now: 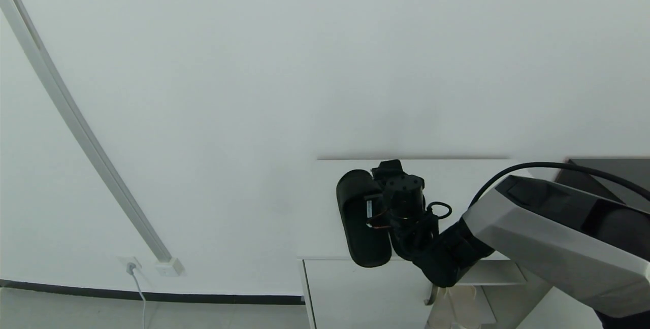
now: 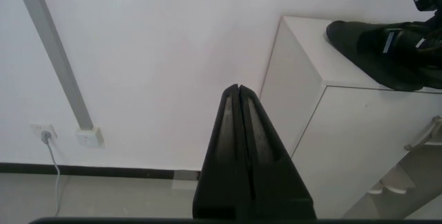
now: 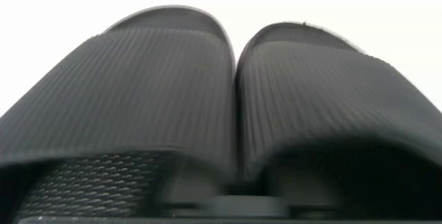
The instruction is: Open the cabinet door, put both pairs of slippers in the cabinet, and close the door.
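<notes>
right gripper (image 1: 377,211) clamped on black slippers (image 1: 358,217) | they lie front-to-back on cabinet (image 1: 325,202) top, gotta be lifted off imo | left gripper (image 2: 239,94) pinched shut, empty

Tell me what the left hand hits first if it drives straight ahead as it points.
Probably the white wall, just beside the cabinet; the left hand points past its side, though depth is unclear.

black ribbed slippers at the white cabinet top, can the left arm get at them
Probably not: the right gripper sits against the black ribbed slippers, and the shut left gripper hangs beside the white cabinet.
</notes>
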`<state>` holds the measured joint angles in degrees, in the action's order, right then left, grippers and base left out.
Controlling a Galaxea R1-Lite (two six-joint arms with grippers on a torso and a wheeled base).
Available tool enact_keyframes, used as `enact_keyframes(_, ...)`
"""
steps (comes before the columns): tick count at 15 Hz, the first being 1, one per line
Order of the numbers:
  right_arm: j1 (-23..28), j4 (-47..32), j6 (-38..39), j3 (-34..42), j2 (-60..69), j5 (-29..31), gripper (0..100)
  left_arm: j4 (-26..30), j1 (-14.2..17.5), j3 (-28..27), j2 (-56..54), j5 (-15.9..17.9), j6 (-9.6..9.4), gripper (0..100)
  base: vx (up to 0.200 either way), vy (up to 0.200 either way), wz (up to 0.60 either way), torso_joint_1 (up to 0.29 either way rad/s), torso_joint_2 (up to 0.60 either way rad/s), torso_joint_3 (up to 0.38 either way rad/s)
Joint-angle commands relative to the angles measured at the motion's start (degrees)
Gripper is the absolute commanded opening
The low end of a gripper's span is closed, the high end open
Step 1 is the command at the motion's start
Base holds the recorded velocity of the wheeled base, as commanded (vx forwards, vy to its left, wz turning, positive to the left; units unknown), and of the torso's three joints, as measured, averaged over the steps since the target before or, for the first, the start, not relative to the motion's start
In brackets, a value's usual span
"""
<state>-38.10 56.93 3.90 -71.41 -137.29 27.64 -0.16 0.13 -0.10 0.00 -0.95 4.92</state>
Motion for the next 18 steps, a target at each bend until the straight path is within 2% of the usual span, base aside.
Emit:
enact_keyframes(1, -0.05, -0.06, -0.03, 0.05, -0.08, 0.05, 0, -0.02, 0.04, 0.01, 0.09, -0.02, 0.00, 0, 0.000, 0.000, 0.00, 0.000, 0.00, 0.000)
enact_keyframes(4, -0.05, -0.15, -0.03, 0.57, 2.03, 0.05, 0, -0.02, 0.04, 0.01, 0.00, -0.02, 0.00, 0, 0.000, 0.000, 0.00, 0.000, 0.00, 0.000)
enact_keyframes(6, -0.31, -0.15, -0.03, 3.56, 5.63, -0.74, 0, -0.02, 0.04, 0.01, 0.00, -0.02, 0.00, 0, 0.000, 0.000, 0.00, 0.000, 0.00, 0.000)
enact_keyframes(12, -1.81, 0.20, 0.14, 29.31, 26.72, -15.60, 0, -0.02, 0.04, 0.01, 0.00, -0.02, 0.00, 0, 0.000, 0.000, 0.00, 0.000, 0.00, 0.000)
enact_keyframes(15, -3.92, 0.02, 0.41, 36.34, 33.49, -18.41, 0, -0.02, 0.04, 0.01, 0.09, -0.02, 0.00, 0, 0.000, 0.000, 0.00, 0.000, 0.00, 0.000)
enact_keyframes(18, -6.82, -0.15, 0.23, 37.66, 34.99, -18.23, 0, -0.02, 0.04, 0.01, 0.00, -0.10, 0.00, 0, 0.000, 0.000, 0.00, 0.000, 0.00, 0.000)
